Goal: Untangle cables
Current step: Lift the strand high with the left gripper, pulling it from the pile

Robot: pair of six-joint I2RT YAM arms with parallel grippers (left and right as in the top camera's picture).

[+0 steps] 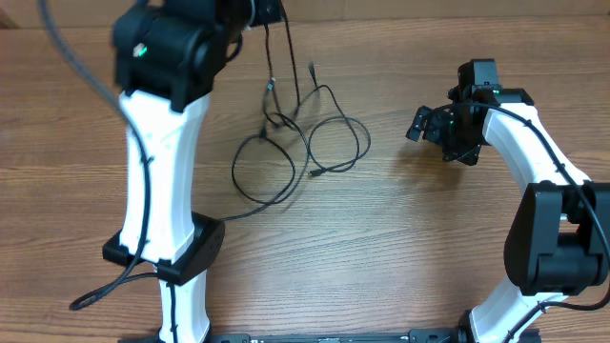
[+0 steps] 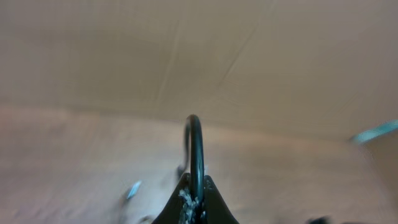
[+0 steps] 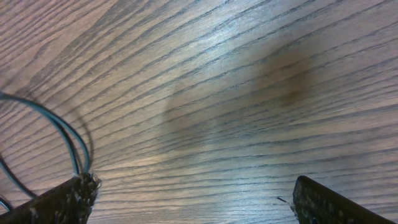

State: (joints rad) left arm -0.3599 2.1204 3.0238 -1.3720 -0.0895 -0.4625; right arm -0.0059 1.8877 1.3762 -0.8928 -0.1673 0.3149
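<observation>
**A:** Black, thin, flexible cables (image 1: 297, 143) lie in a loose tangle of loops on the brown wood-grain table (image 1: 400, 248), toward its far middle, between the two arms. What has hold of them?

**B:** From above, two strands climb out of the tangle to the black left gripper (image 1: 267, 11) at the far edge. Its wrist camera shows the jaws pinched together on a black loop of cable (image 2: 194, 143) that arches up out of them.

**A:** And the other side?

**B:** The black right gripper (image 1: 434, 126) sits to the right of the tangle, apart from it. The overhead view doesn't show its jaws plainly, but its own wrist view does. The two fingers (image 3: 62, 202) stand wide apart, holding nothing, with wood grain between them.

**A:** What else do the wrist views add?

**B:** Beside the finger at the frame's left, thin dark wires (image 3: 71, 140) with a bluish sheen curve away toward the edge. The left wrist view is blurred. It shows a pale beige surface (image 2: 186, 50) beyond the table and a small light fleck (image 2: 132, 190) low down, too smeared to name.

**A:** What stands in the way?

**B:** The white-and-black left arm (image 1: 162, 162) stretches along the table just left of the tangle and hides the wood under it. A thick black wire (image 1: 105, 293) trails from its base at the near left.
</observation>
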